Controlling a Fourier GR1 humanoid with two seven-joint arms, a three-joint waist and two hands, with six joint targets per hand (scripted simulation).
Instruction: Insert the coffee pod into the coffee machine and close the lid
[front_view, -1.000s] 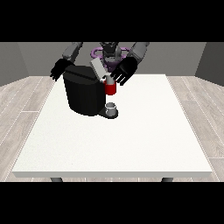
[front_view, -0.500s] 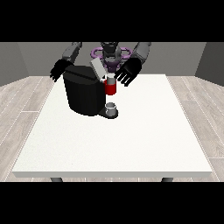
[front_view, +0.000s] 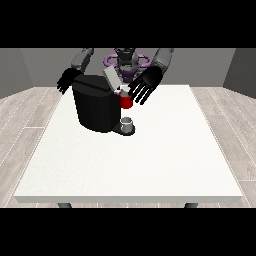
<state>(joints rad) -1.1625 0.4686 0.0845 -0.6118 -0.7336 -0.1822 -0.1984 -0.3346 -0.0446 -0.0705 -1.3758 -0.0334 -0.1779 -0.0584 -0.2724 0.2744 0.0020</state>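
A black coffee machine (front_view: 96, 107) stands on the far left part of the white table (front_view: 150, 160). Its grey lid (front_view: 112, 79) is tilted up and open. A red object (front_view: 125, 101) sticks out at the machine's right, with a small grey cup (front_view: 128, 123) on the drip tray below it. The hand at the view's right (front_view: 145, 85) hovers beside the red object and the lid, fingers spread and pointing down. A coffee pod shows at the top of the red object. The hand at the view's left (front_view: 65, 80) hangs behind the machine's left edge, fingers relaxed.
The robot's torso (front_view: 126, 62) stands behind the table's far edge. The table's white top stretches to the right and towards the camera from the machine.
The hand at the view's right has lowered slightly and shifted left, closer to the red object. The lid stays open. The other hand has hardly moved.
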